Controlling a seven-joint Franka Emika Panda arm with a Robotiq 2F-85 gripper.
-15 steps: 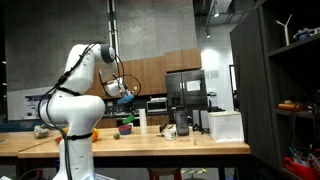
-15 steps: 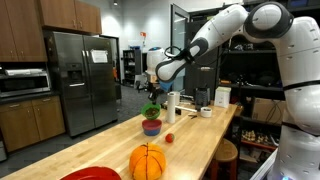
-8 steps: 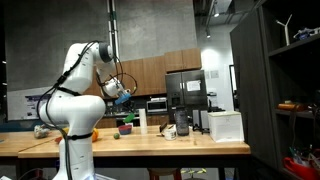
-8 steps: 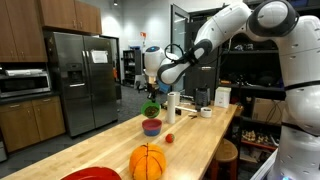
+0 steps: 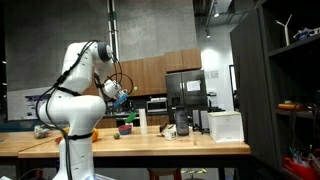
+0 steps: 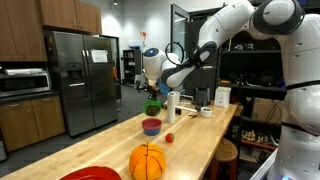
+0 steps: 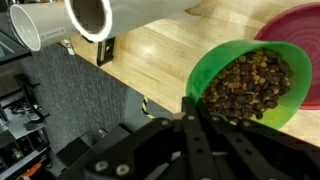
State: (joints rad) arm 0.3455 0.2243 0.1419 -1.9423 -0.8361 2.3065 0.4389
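The end effector (image 7: pixel 191 108) is clamped, with its two dark fingers (image 7: pixel 186 130) brought together on the near rim of a green plastic bowl (image 7: pixel 207 70). In the wrist view the green plastic bowl lies at 2 o'clock from the fingertips. It carries a load of small brown pellets (image 7: pixel 250 85) and appears tilted toward the camera.

In an exterior view the end effector (image 6: pixel 153 98) holds the green plastic bowl (image 6: pixel 152 108) in the air, clear of the light wooden counter (image 6: pixel 200 140).

At 6 o'clock from the held bowl, and apart from it, a round bowl, purple outside and red inside (image 6: pixel 151 126), stands on the counter. In the wrist view the red inside of this round bowl (image 7: pixel 300 35) shows at 2 o'clock from the green plastic bowl.

A white cylindrical tube (image 7: pixel 110 18) with an open end lies at 10 o'clock in the wrist view. In an exterior view it stands upright (image 6: pixel 172 105) at 3 o'clock from the held bowl.

Nearer the camera on the counter:
- a small red object (image 6: pixel 169 139)
- an orange ball with dark seams (image 6: pixel 147 161)
- a red plate (image 6: pixel 90 174)

A stainless-steel refrigerator (image 6: pixel 85 75) stands at 9 o'clock, well apart from the counter.
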